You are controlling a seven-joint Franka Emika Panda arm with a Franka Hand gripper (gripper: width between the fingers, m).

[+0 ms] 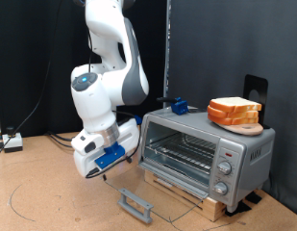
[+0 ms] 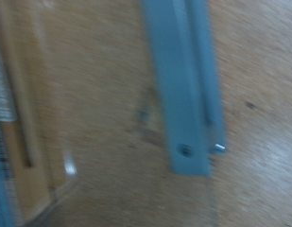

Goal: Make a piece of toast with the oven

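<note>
The silver oven stands on a wooden base at the exterior view's right. Its glass door hangs open and down, with the grey bar handle low over the table. The wire rack shows inside, and I see nothing on it. My gripper hovers to the left of the open door, a little above the handle. In the blurred wrist view the grey handle runs across wood-coloured ground, and my fingers do not show. The bread for the toast is in view.
A thick stack of bread slices rests on a wooden board on the oven's top. A small blue object sits at the top's back left. Cables trail over the wooden table at the left. A black curtain hangs behind.
</note>
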